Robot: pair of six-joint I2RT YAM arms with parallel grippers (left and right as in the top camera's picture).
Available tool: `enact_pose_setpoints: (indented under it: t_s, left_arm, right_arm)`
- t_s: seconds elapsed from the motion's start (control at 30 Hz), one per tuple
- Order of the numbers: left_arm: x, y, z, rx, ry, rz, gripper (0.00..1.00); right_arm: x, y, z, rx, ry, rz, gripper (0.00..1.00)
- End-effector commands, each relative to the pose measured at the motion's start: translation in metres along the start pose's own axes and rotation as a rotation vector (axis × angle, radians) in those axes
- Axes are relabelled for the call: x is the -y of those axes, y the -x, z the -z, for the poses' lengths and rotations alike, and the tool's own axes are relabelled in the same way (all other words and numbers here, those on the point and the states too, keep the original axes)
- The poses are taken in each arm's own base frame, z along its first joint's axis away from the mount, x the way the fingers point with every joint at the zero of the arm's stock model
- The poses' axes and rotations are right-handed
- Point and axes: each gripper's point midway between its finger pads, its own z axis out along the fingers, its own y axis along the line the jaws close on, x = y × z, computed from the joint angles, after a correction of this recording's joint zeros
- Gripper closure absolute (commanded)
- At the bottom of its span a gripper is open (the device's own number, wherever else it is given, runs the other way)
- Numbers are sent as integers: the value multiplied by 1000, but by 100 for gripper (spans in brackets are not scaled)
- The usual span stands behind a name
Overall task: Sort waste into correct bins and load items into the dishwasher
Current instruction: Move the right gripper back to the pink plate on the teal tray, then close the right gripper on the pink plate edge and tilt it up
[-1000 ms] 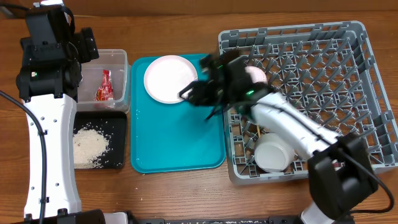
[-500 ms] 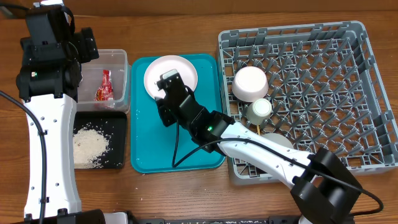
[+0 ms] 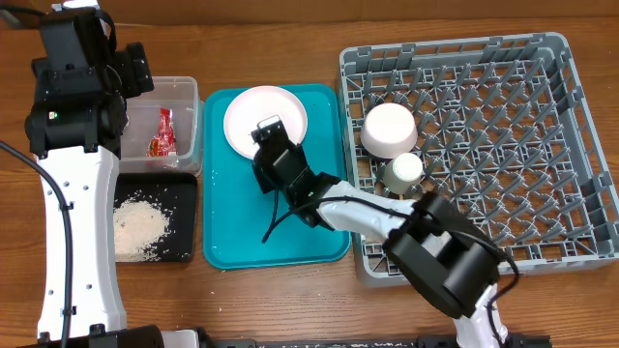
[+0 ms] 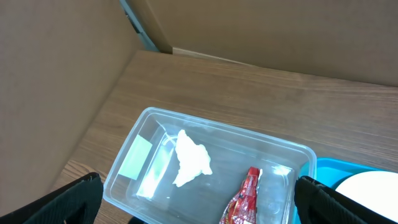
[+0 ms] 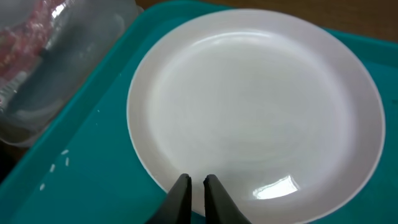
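Note:
The pale pink plate (image 3: 261, 111) (image 5: 261, 112) lies at the back of the teal tray (image 3: 280, 232). My right gripper (image 5: 197, 179) (image 3: 276, 155) hovers over the plate's near rim, its two fingers side by side and almost touching, with nothing visible between them. My left gripper (image 4: 211, 208) stands wide open above the clear tub (image 4: 292, 155) (image 3: 186, 92). In the tub lie a white tissue wad (image 4: 189, 158) and a red wrapper (image 4: 245, 199) (image 3: 162, 135). Rice (image 3: 140, 227) covers part of the black tray (image 3: 189, 222). A white bowl (image 3: 389, 129) and a cup (image 3: 404, 170) sit in the grey dish rack (image 3: 542, 145).
A few stray rice grains (image 5: 62, 163) lie on the teal tray near its left rim. The right arm stretches from the front right across the rack's near left corner. Wooden tabletop surrounds everything.
The right arm has swung from the rack's left side across to the plate on the teal tray, and its jaws have closed in. The left arm has not moved.

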Motion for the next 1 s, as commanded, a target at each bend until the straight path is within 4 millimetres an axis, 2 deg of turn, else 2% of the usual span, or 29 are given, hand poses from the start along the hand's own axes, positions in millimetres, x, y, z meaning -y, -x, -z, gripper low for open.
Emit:
enact_pose_setpoints:
  t_s: [0.0,0.13,0.27,0.57,0.83,0.97]
  left_arm:
    - [0,6,3,16,-5,16,0]
    - [0,6,3,16,-5,16,0]
    - [0,6,3,16,-5,16,0]
    - [0,6,3,16,-5,16,0]
    - [0,6,3,16,-5,16,0]
    - [0,6,3,16,-5,16,0]
  right_arm:
    - [3,-5,-5,-3,-16,2,90]
    - [-5,-10,-4,-30,33,4,94]
    - [-11,-18,-4,-67,74,9,94]
    - [-15,-3,-4,-6,91,28,96]
    - [-4,8,-9,36,80,19,96]
    - [9,-1,-24,30,62,7,96]
